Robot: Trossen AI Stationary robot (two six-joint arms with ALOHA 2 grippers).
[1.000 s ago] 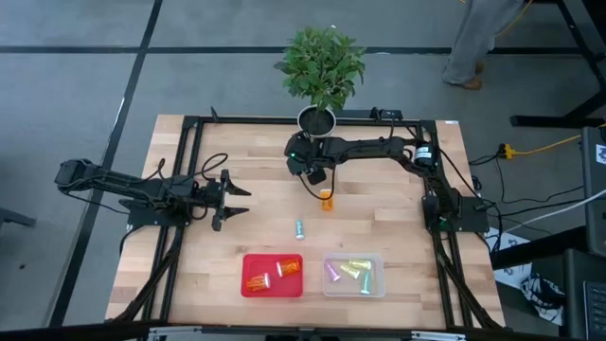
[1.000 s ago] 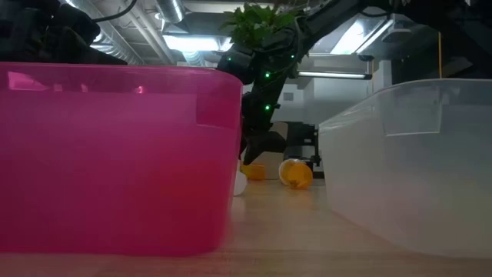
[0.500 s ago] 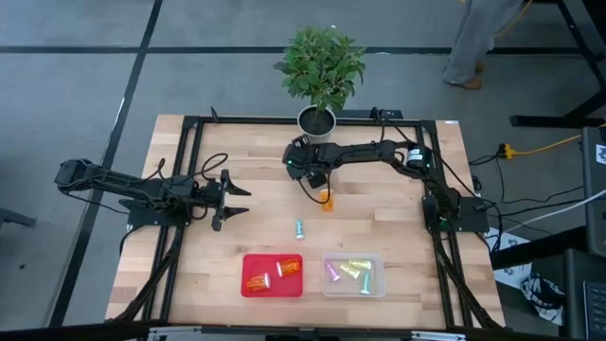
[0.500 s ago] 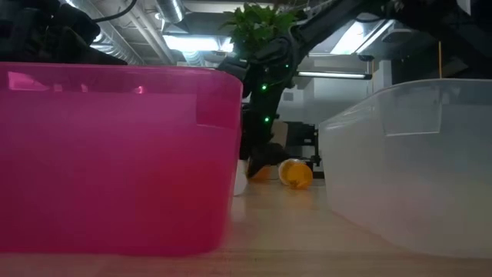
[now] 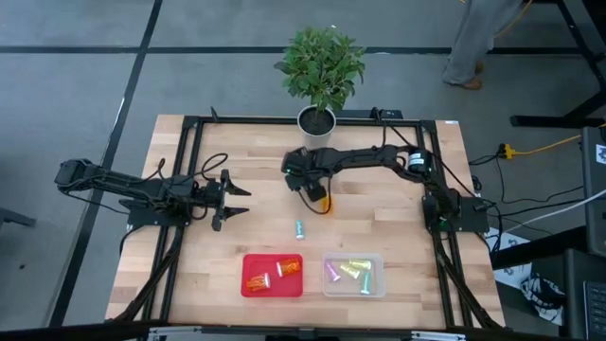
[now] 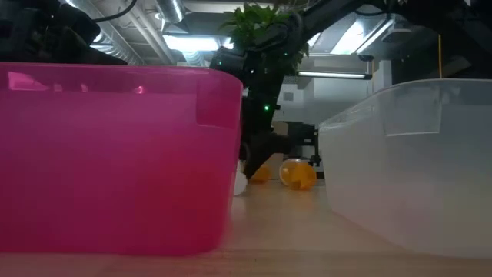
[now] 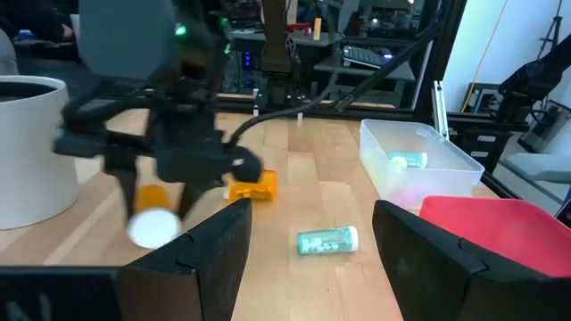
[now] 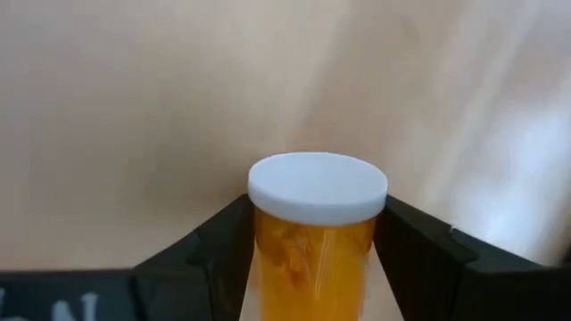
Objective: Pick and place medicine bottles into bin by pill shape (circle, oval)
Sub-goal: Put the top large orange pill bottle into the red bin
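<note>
Now the right hand [image 8: 314, 267] has an orange bottle [image 8: 314, 236] between its fingers near the plant pot [image 5: 317, 121], so next is gripping it and carrying it to a bin [image 5: 273, 275] while the left hand [image 5: 230, 200] is waiting, part open.

Overhead, table-level, 2 wrist cams; shared table [image 5: 237, 204].

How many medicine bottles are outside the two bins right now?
3. A white-capped orange bottle is between the right hand's open fingers; a second orange bottle lies just beside it; a teal bottle lies nearer the red bin. Others may be hidden.
</note>
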